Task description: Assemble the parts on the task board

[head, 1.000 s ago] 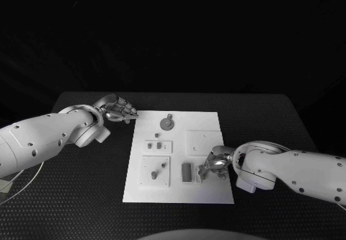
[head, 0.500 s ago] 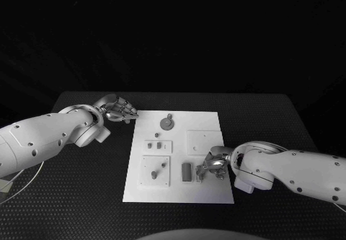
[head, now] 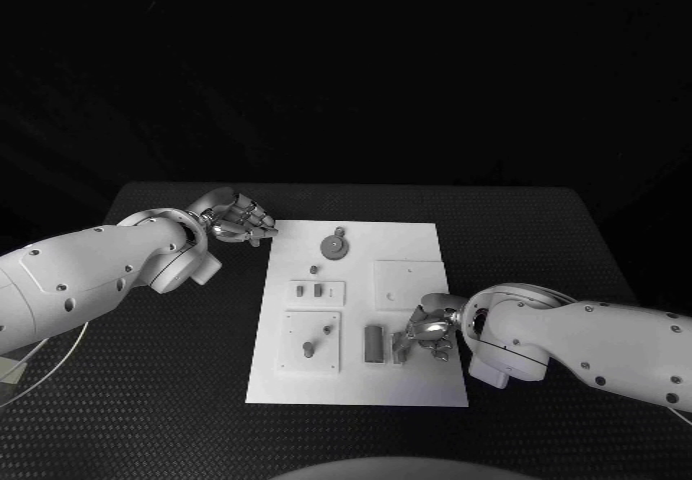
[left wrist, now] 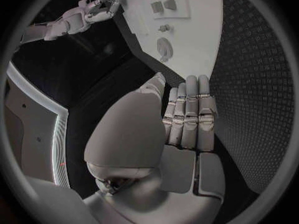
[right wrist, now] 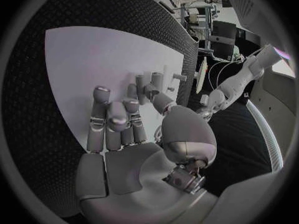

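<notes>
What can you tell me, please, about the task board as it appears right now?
The task board is a flat white rectangular plate lying in the middle of the black table. It carries raised square panels and small grey parts, including a round disc near its far edge. The right hand is over its near right part; the left hand hovers beside its far left corner.
</notes>
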Controlling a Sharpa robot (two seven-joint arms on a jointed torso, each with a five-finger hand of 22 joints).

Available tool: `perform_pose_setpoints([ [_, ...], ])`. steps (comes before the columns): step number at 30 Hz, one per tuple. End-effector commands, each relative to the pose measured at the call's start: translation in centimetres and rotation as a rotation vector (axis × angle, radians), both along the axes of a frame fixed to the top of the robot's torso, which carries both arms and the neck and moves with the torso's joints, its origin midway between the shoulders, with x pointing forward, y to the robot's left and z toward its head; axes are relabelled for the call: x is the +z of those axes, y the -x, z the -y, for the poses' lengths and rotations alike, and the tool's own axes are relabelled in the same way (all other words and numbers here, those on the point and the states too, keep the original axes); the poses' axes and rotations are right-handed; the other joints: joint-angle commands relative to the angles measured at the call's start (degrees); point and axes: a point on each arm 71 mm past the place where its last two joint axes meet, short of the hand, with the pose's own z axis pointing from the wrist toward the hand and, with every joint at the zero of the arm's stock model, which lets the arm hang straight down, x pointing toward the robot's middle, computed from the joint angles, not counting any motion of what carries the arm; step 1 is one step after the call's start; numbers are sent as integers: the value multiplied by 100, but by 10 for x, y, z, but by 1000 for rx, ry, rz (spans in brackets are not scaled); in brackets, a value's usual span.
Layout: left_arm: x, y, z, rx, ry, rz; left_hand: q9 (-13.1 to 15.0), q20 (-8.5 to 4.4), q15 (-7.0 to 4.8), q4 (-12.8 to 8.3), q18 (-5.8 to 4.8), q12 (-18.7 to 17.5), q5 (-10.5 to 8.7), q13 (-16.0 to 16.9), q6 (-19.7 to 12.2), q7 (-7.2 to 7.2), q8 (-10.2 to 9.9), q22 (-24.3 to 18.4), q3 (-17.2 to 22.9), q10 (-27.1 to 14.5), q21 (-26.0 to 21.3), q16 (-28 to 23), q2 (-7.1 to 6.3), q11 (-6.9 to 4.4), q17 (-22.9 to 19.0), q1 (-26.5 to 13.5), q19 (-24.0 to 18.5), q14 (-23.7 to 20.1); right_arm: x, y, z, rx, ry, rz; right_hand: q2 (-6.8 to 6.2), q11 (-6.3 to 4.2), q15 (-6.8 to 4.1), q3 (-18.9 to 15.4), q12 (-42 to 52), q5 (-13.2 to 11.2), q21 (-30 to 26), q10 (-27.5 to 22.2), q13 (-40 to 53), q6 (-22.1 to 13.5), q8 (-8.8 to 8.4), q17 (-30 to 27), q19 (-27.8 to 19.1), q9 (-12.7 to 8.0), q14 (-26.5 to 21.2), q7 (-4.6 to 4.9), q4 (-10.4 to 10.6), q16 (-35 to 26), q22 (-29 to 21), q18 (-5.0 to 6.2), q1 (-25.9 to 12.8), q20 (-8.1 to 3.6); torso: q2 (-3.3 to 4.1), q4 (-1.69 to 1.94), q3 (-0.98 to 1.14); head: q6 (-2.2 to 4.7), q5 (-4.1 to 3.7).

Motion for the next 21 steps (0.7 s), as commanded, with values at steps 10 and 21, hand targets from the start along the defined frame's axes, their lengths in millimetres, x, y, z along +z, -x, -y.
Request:
perform_pose_setpoints([
  [10,0,0,2,-16,-2,-4,7,-9,-9,-5,69,26,20,-7,-25,-16,-11,6,38,-43,21,-31,-11,-4,13,-61,26,42,-1,1,-1,20,2,-12,-9,-10,-50,13,12,17,7,39,-8,13,-8,-10,41,-6,-5,22,18,13,96,60,-70,8,-3,1,-2,-3,0],
  [21,0,0,2,-14,-2,-3,7,-9,-9,-5,69,27,20,-8,-25,-16,-11,7,38,-43,21,-35,-12,-3,18,-63,26,43,-3,0,-2,19,3,-10,-269,1,-45,15,-7,19,-17,15,-14,-17,-34,-19,59,-33,-8,32,162,-5,85,60,-277,9,2,3,-3,-10,4],
])
